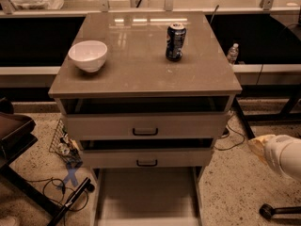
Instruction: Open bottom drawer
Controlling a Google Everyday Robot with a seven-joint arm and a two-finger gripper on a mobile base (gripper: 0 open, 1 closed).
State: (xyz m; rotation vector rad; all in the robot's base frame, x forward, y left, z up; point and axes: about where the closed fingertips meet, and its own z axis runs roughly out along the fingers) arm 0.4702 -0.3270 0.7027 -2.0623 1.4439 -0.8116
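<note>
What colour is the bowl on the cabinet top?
White, clearest in the camera view; bowl sits top-left. Claw is low right, beside the cabinet.

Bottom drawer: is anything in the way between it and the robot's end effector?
Nothing visible. The end effector hangs right of the cabinet, low over the floor; only floor lies between it and the bottom drawer, which stands pulled out towards the camera.

Three drawers (145, 126), one bowl (88, 55), one can (175, 42), one bottle (232, 53), one tool (257, 145) at lower right.
</note>
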